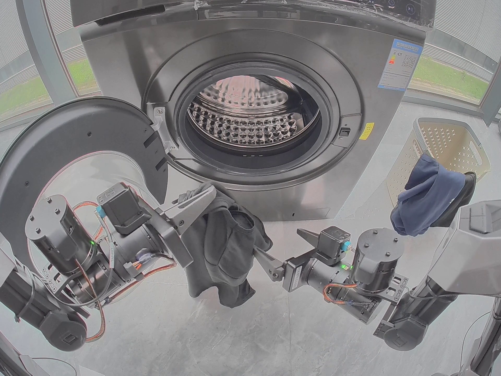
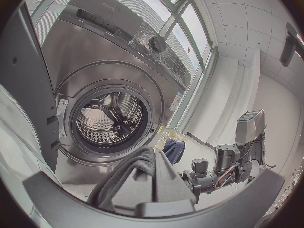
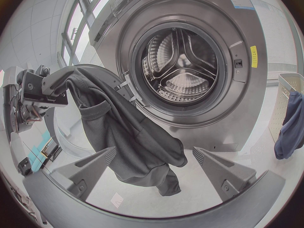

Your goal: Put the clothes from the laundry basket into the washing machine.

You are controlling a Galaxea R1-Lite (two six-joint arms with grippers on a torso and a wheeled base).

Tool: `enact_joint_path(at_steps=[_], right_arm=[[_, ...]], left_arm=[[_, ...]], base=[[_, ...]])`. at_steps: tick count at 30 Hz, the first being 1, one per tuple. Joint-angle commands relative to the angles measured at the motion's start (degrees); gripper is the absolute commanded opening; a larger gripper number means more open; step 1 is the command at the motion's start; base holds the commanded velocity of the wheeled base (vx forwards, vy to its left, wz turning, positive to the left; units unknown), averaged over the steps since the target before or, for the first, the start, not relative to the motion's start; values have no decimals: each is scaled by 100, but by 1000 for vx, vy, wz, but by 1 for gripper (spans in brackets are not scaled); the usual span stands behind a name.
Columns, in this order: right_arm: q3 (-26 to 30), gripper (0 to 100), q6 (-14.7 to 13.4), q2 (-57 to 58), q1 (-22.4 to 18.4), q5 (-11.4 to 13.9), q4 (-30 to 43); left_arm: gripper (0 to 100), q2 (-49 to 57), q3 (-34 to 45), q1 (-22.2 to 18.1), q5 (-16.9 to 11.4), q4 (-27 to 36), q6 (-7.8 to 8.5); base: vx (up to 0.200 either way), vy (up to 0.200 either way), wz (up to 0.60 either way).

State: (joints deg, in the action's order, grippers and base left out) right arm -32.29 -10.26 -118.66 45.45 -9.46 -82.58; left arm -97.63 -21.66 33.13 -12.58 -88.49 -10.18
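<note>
My left gripper (image 1: 209, 194) is shut on a dark grey garment (image 1: 224, 246) that hangs in the air below and in front of the washing machine's open porthole (image 1: 250, 116). The same gripper (image 2: 155, 178) and grey garment (image 2: 126, 171) show in the left wrist view. My right gripper (image 1: 276, 240) stands open just to the right of the hanging cloth. In the right wrist view its fingers (image 3: 95, 165) spread wide, with the garment (image 3: 136, 140) dangling between and beyond them. A blue garment (image 1: 425, 194) is draped over the rim of the beige laundry basket (image 1: 454, 142).
The machine's round door (image 1: 78, 131) is swung open to the left, close behind my left arm. The steel drum (image 3: 180, 67) holds no clothes. The basket (image 3: 285, 102) stands upright on the floor right of the machine. Grey tiled floor (image 1: 209, 335) spreads below both arms.
</note>
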Motion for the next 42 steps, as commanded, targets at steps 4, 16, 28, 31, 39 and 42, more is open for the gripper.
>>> enact_joint_path(at_steps=[4,16,28,31,39,42], right_arm=[[153,100,-2,-8,219,164,-267],[338,100,-2,-34,483,586,-575],[-5,100,42,-403,-62,568,-584],[39,100,95,-403,-247,577,-584],[-225,100,279,-974,-467,577,-575],[-550,100,306,-1229,-414,559,-540]], left_arm=[[0,-54,-75,-18,98,-1,-10],[0,-124,-180,-202,124,-1,-2],[0,-63,-180,-202,124,-1,-2],[0,-63,-180,-202,124,-1,-2],[0,104,-172,-123,107,-1,-10],[0,113,-172,-88,107,-10,-10]], base=[[0,0,0],[0,0,0],[0,0,0],[0,0,0],[0,0,0],[0,0,0]])
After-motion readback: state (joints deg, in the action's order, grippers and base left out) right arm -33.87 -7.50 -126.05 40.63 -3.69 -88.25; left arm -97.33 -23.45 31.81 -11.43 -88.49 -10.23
